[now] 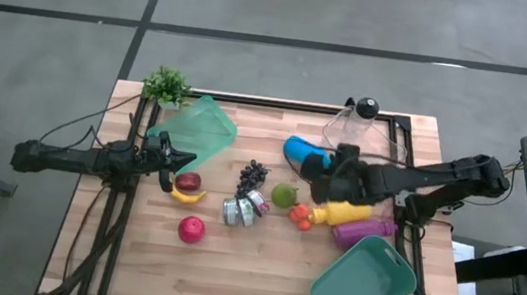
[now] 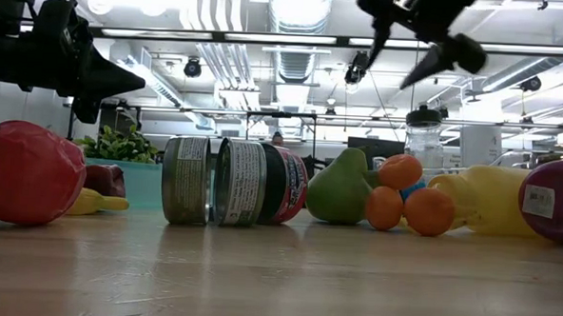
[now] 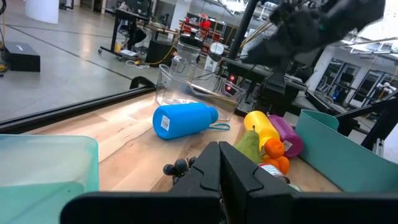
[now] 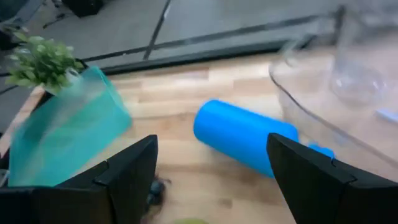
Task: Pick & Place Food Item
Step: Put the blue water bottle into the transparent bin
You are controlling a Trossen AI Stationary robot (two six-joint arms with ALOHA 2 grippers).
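Note:
Food lies mid-table: a green pear (image 1: 284,194), small oranges (image 1: 301,215), dark grapes (image 1: 253,174), a banana (image 1: 187,197) with a dark red fruit (image 1: 188,180) beside it, and a red apple (image 1: 191,228). My right gripper (image 1: 317,184) hangs open and empty above the table, over the blue bottle (image 4: 245,134) and just beyond the pear; its fingers (image 2: 448,53) show spread in the low view. My left gripper (image 1: 181,161) is shut and empty, raised off the table next to the dark red fruit and the near edge of the left teal bin (image 1: 195,129).
Cans (image 1: 244,209) lie between the grapes and the apple. A yellow bottle (image 1: 341,213) and a purple bottle (image 1: 364,231) lie right of the oranges. A second teal bin (image 1: 362,286) sits near right, a clear container (image 1: 361,129) far right, a plant (image 1: 166,83) far left.

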